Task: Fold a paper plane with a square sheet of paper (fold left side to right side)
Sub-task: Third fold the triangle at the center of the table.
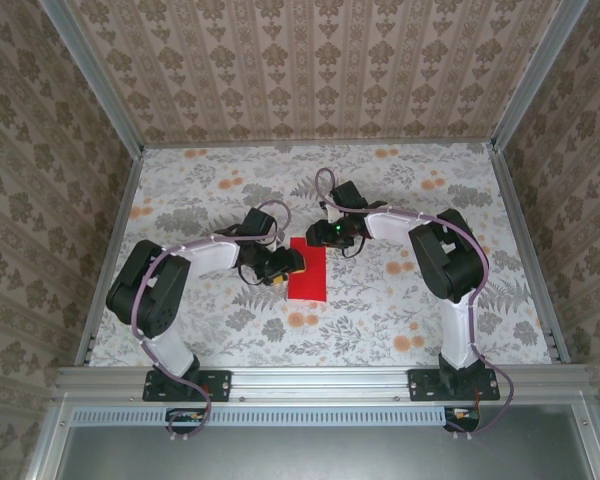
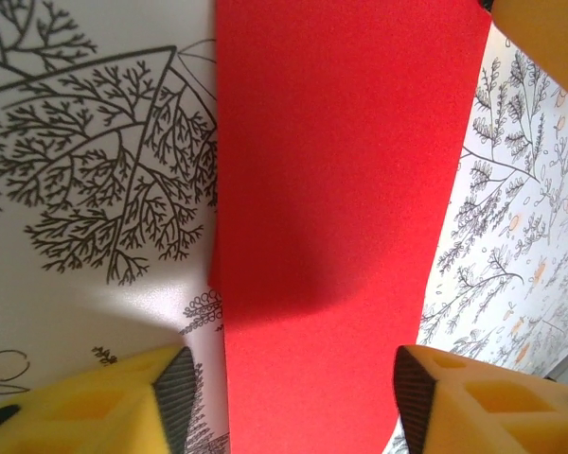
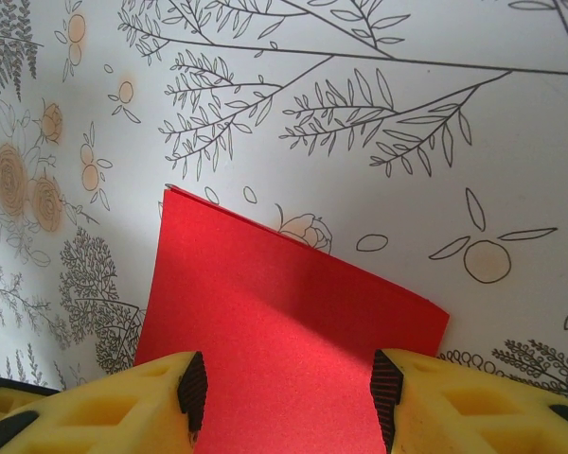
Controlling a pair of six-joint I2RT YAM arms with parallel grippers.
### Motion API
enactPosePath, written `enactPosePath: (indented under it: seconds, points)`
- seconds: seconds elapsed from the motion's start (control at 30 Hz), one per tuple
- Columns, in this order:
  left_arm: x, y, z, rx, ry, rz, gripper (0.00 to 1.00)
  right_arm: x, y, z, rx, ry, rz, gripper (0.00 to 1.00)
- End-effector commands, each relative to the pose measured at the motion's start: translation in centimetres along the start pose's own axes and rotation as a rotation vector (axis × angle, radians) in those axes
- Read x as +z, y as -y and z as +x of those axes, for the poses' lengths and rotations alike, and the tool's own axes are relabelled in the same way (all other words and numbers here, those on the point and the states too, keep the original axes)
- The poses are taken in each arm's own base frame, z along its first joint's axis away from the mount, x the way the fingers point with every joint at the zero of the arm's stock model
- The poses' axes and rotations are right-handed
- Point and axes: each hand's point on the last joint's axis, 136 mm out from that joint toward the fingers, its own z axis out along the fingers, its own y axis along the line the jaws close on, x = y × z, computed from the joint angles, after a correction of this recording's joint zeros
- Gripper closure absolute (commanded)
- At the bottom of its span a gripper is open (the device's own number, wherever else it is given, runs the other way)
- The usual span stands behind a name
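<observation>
Top external view puts the square sheet of paper (image 1: 307, 270) flat at mid-table as a narrow red strip. The left gripper (image 1: 281, 268) sits at its left edge and the right gripper (image 1: 332, 236) at its far end, both with jaws apart and nothing clamped. If either closes or pushes unevenly, the thin layers may slide on the smooth floral table (image 1: 230, 320) and skew the crease. Patterned wallpapered walls (image 1: 310, 70) enclose the cell.
</observation>
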Motion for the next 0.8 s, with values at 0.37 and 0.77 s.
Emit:
enactPosePath:
  seconds: [0.37,0.77]
  points:
    - [0.0,-0.6,0.5,-0.042,-0.010,-0.029,0.81,0.7,1.4,1.7,0.006,-0.051,0.056,0.44]
    - [-0.1,-0.1,0.9,-0.132,-0.022,-0.016,1.00,-5.6,-0.4,0.2,-0.220,0.146,0.084,0.26]
